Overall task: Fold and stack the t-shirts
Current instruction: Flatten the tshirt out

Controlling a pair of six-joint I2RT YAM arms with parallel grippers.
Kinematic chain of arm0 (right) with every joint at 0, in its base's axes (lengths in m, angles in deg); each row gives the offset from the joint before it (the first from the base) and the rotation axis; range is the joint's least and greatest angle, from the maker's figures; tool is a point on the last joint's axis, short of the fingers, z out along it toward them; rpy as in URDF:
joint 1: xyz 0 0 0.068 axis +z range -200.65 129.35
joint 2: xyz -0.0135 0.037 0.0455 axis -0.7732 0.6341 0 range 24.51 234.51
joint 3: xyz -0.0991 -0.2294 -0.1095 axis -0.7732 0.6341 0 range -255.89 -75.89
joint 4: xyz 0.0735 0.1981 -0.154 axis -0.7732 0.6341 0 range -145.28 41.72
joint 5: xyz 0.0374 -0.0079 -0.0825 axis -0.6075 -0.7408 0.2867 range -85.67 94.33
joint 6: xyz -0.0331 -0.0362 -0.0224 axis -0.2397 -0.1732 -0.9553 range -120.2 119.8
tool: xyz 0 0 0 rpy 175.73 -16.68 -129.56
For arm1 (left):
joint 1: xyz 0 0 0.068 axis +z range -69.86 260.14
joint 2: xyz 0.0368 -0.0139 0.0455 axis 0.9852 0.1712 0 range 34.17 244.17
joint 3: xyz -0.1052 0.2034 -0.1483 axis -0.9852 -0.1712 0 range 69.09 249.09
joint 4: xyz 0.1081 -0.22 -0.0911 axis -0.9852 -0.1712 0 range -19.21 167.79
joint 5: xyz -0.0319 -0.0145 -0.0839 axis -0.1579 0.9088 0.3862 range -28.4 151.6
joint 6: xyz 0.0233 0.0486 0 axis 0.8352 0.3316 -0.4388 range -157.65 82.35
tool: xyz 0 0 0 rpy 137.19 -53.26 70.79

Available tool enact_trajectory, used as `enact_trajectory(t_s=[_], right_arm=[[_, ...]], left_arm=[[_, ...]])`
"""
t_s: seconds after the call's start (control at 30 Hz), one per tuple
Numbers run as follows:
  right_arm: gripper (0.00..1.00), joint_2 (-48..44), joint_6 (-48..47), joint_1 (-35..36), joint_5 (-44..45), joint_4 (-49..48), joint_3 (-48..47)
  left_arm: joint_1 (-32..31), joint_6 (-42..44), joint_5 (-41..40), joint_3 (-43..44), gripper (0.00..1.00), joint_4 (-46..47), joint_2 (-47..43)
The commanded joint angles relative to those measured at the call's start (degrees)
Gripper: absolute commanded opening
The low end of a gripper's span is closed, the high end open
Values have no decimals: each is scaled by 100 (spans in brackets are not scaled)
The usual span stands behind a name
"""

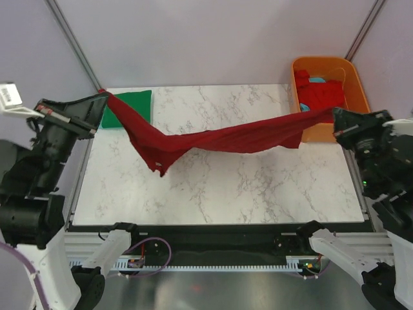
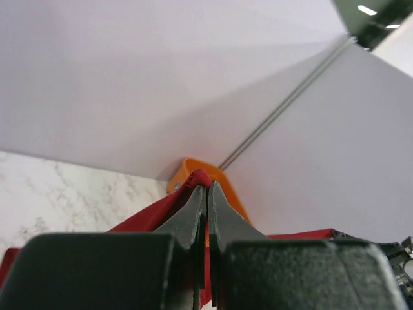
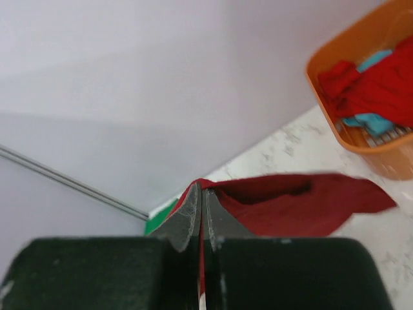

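Two pinches hold the maroon t-shirt [image 1: 226, 139]: left gripper [image 1: 103, 95] clamped fully shut on one end, right gripper [image 1: 335, 117] likewise on the other. I see the shirt strung in the air above the table [image 1: 226, 194], sagging mid-span. Risks, as I judge them — cloth slipping from either thin pinch, or the drooping fold dragging across the green t-shirt [image 1: 141, 102] and disturbing it. I find no legible writing.

A robot lab cell: plain white wall panels [image 1: 213, 39] on metal struts [image 1: 70, 37] beyond the fingers [image 2: 191, 216], a marble-patterned desk [image 1: 226, 187], aluminium rail [image 1: 77, 240] and loose cables [image 1: 158, 244] below them.
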State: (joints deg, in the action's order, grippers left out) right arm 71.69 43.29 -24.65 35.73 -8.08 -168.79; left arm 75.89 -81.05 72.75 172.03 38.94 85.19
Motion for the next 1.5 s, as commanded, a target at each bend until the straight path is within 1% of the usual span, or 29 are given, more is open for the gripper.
enact_trajectory(t_s=[0.0, 0.1, 0.23, 0.37, 0.4, 0.47, 0.53, 0.57, 0.63, 0.67, 0.7, 0.73, 0.77, 0.8, 0.83, 0.87, 0.93, 1.0, 1.1, 1.13, 1.2, 1.23, 1.27, 1.33, 1.37, 1.47], right_arm=[[0, -200, -191, -7, -204, 299, -650], [0, -402, -60, -7, -292, 342, -747], [0, -438, -94, -7, -336, 272, -642], [0, -88, -375, 2, -257, -52, -475], [0, 10, -419, 2, -257, -262, -413], [0, 421, -516, 2, -231, -413, -456], [0, 747, -648, 2, -170, -650, -606], [0, 1088, -692, 2, -143, -738, -798], [0, 1468, -867, 2, -64, -931, -1071], [0, 1853, -920, -7, 76, -975, -1403], [0, 2048, -982, 2, 112, -1063, -1589], [0, 2232, -1078, -7, 121, -1107, -1773], [0, 2574, -1131, -7, 95, -1143, -1984], [0, 2742, -1149, -7, 51, -1152, -2439], [0, 2892, -1184, -7, -2, -1143, -2678], [0, 3094, -1184, -16, -124, -1143, -3072], [0, 3192, -1149, -7, -248, -1134, -3347], [0, 3087, -1009, -7, -370, -1099, -3427], [0, 2535, -781, -7, -503, -1108, -3042], [0, 2176, -754, -7, -538, -1099, -2919], [0, 1788, -632, -7, -556, -986, -2534], [0, 1368, -570, -16, -599, -950, -2383], [0, 1138, -508, -7, -652, -923, -2034], [0, 568, -271, -7, -888, -853, -1733], [0, 399, -192, -7, -985, -775, -1505], [0, -138, 151, -7, -1328, -660, -1196]], left_arm=[[21, -573, 527, 455, 2, -210, -171], [21, -547, 379, 420, 2, -420, -452], [21, -222, 80, 342, 2, -772, -427], [21, 269, -131, 8, 2, -791, -94], [21, 349, -262, -36, 2, -791, 3], [21, 481, -429, -46, 2, -773, 336], [21, 542, -772, 77, 2, -773, 635], [21, 691, -895, 347, 2, -756, 1002], [21, 850, -1351, 735, 2, -764, 1391], [21, 972, -1501, 1215, 2, -747, 1810], [21, 1026, -1755, 1490, 2, -747, 2006], [30, 1078, -1853, 1797, 2, -755, 2234], [21, 1149, -1924, 2427, 2, -756, 2419], [30, 1184, -2003, 2764, 2, -747, 2778], [21, 1211, -2003, 3115, 2, -738, 2929], [21, 1211, -1995, 3754, 2, -738, 3044], [21, 1132, -2003, 4276, 2, -659, 3186], [21, 957, -2021, 4253, 2, -476, 3037], [21, 772, -2030, 3666, 2, -220, 2397], [21, 737, -2047, 3202, 2, -11, 1951], [30, 605, -2109, 2743, 2, 158, 1474], [21, 570, -2118, 2367, 2, 246, 1254], [30, 473, -2109, 2241, 2, 360, 826], [30, 376, -2048, 2047, 2, 422, 498], [30, 271, -2004, 2012, 2, 431, 174], [21, 139, -2021, 1853, 2, 431, -267]])
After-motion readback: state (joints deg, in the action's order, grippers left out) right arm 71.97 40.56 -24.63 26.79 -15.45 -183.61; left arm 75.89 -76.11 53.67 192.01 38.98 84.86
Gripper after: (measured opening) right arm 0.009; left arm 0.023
